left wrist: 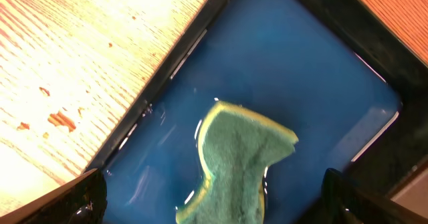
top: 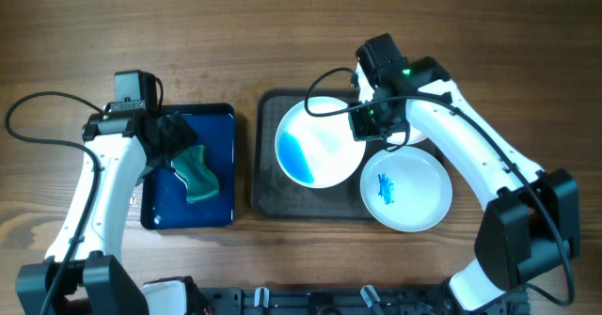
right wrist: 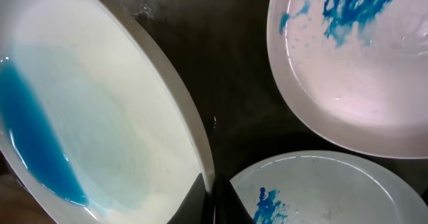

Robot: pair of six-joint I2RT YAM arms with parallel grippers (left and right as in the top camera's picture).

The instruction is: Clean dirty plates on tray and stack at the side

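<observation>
Right pincer (right wrist: 212,202) is clamping the rim of the round white plate (top: 315,144) pooled with blue: stiff, probably slippery, so the rim suits. Left pincer (left wrist: 214,200) is hanging open.

Plates (top: 324,141) on tray (top: 268,197); sponge (top: 198,174) to left
</observation>
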